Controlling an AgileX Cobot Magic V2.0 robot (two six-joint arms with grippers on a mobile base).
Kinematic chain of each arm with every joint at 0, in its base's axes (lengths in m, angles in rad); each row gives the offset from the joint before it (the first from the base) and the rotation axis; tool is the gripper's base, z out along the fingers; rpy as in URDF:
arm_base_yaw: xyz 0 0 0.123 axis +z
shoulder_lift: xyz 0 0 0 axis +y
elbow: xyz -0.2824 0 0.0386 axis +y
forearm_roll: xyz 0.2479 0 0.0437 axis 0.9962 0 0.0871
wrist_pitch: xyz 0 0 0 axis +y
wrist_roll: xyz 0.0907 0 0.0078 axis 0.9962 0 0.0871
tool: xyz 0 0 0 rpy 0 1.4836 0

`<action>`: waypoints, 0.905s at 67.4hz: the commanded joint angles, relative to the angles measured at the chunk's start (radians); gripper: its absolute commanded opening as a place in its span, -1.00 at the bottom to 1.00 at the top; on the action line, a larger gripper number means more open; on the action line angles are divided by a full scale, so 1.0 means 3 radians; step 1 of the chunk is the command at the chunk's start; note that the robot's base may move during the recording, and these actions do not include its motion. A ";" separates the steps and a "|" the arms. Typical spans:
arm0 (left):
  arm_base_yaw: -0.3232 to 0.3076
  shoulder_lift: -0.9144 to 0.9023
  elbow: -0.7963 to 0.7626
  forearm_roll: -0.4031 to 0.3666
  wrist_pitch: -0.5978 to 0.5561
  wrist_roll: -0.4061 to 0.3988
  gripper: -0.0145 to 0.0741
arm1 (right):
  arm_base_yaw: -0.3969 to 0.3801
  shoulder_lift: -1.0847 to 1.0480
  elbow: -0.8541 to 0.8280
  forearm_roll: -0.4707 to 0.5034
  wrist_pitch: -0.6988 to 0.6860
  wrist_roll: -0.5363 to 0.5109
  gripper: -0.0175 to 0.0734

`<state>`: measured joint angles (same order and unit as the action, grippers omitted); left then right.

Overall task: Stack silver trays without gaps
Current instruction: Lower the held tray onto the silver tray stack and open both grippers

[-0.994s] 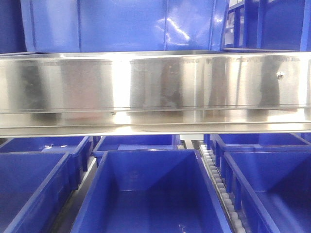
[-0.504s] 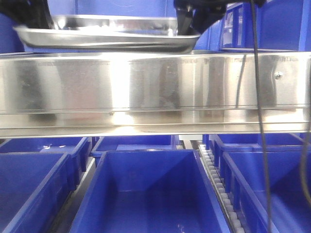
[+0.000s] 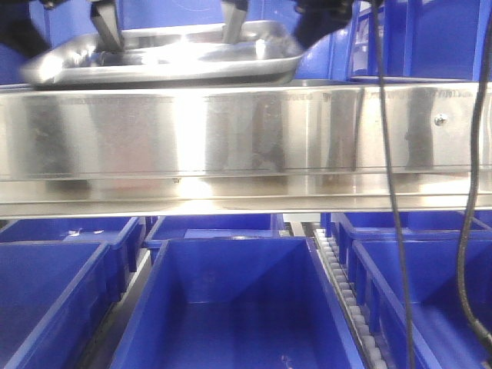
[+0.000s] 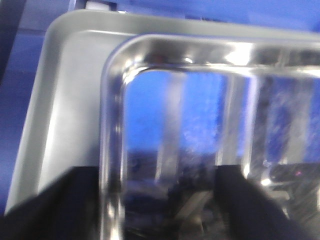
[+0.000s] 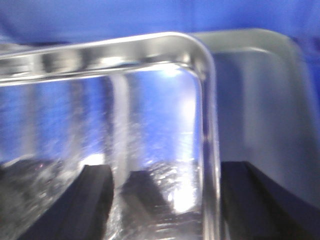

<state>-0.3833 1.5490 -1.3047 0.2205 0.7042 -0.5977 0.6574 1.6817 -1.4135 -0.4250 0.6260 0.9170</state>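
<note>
A shiny silver tray (image 3: 165, 65) sits just above the top of the steel shelf, tilted slightly down to the left. In the left wrist view its rounded corner (image 4: 117, 65) lies over a duller grey tray rim (image 4: 65, 110) that sticks out to the left. The right wrist view shows the shiny corner (image 5: 197, 50) over the same kind of grey rim (image 5: 260, 100). My left gripper (image 4: 150, 172) straddles the left end wall with its jaws wide apart. My right gripper (image 5: 165, 167) straddles the right end wall in the same way. In the front view the left gripper (image 3: 73, 38) and right gripper (image 3: 269, 34) are at the tray's ends.
The broad steel shelf front panel (image 3: 246, 138) with a screw (image 3: 440, 119) spans the view. Blue bins (image 3: 231, 307) fill the level below, with a roller track (image 3: 346, 300) between them. A blue bin (image 3: 192, 11) stands behind the tray. Black cables (image 3: 388, 154) hang at the right.
One second ago neither tray nor arms showed. Half a second ago the tray hung higher and tilted slightly down to the right. Now it is lower, shifted left and tilted, with the fingers inside it.
</note>
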 commanded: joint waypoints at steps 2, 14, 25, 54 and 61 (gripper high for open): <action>0.0056 -0.0019 -0.0024 0.0001 -0.0050 -0.0020 0.25 | 0.0001 -0.0020 -0.0043 -0.0149 -0.0077 -0.0016 0.15; 0.0063 -0.0019 -0.0024 0.0057 -0.0042 -0.0020 0.25 | 0.0001 -0.0020 -0.0043 -0.0181 -0.0060 -0.0016 0.15; 0.0063 -0.0089 -0.0024 0.0056 0.0026 -0.0020 -0.12 | 0.0001 -0.0041 -0.0078 -0.0181 0.0011 -0.0016 -0.12; 0.0055 -0.0728 -0.0146 0.0175 -0.0200 0.0061 -0.62 | 0.0050 -0.0443 -0.0239 -0.0181 -0.0296 -0.0016 -0.64; 0.0055 -0.0878 -0.0222 0.0091 -0.0049 0.0079 -0.65 | 0.0107 -0.0642 -0.0276 -0.0181 -0.0320 -0.0060 -0.66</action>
<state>-0.3663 1.3258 -1.3536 0.2624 0.6784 -0.5862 0.6787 1.5468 -1.4777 -0.4616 0.5604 0.9150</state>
